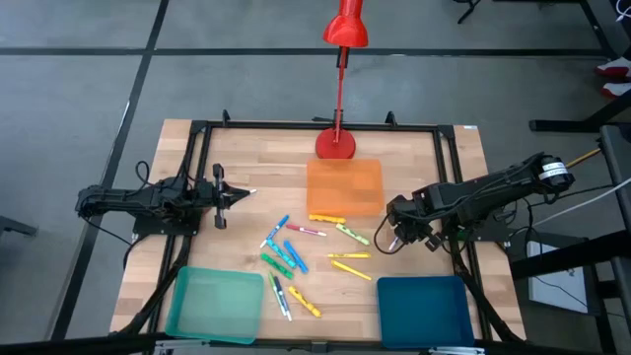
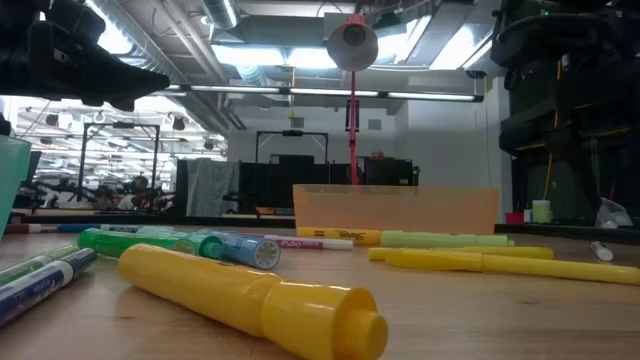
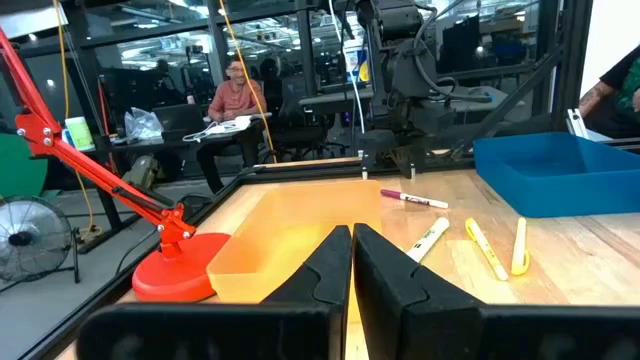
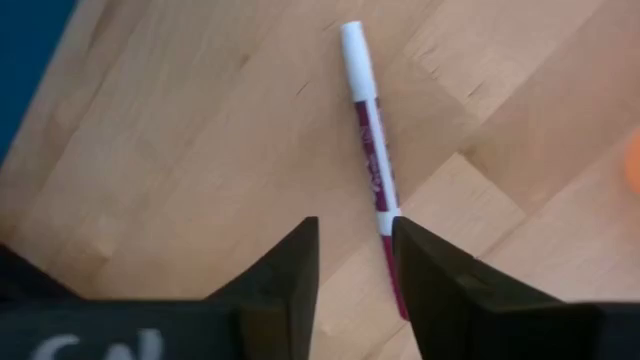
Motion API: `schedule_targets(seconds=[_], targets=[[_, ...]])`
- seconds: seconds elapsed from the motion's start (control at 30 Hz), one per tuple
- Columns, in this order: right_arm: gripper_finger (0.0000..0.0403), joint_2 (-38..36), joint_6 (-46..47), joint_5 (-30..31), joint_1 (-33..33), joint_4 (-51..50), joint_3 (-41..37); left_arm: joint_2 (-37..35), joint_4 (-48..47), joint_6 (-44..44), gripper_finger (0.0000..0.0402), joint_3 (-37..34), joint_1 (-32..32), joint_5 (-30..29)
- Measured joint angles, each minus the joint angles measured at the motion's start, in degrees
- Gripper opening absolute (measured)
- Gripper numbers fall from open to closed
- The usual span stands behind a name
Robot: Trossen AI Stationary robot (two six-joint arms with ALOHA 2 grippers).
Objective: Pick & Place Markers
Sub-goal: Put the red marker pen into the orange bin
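While both the green tray (image 1: 212,304) and blue tray (image 1: 422,308) look empty, nothing is placed: the markers (image 1: 292,258), short colored sticks, lie scattered mid-surface (image 1: 246,158), right end effector (image 4: 352,250) parted over a magenta marker (image 4: 370,160), left end effector (image 3: 352,245) clenched, idle.

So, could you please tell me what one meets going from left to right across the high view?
Left gripper → green tray → orange tray → right gripper → blue tray.
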Motion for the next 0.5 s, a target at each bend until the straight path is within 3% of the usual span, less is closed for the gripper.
schedule_targets(seconds=[0.37, 0.5], targets=[[0.0155, 0.0, 0.4, 0.6, 0.0, 2.0, -2.0, 0.0, 0.0, 0.0, 0.0013, 0.0, 0.0, 0.0], [0.0155, 0.0, 0.4, 3.4, 0.0, 3.8, -4.0, 0.0, 0.0, 0.0, 0.001, 0.0, 0.0, 0.0]])
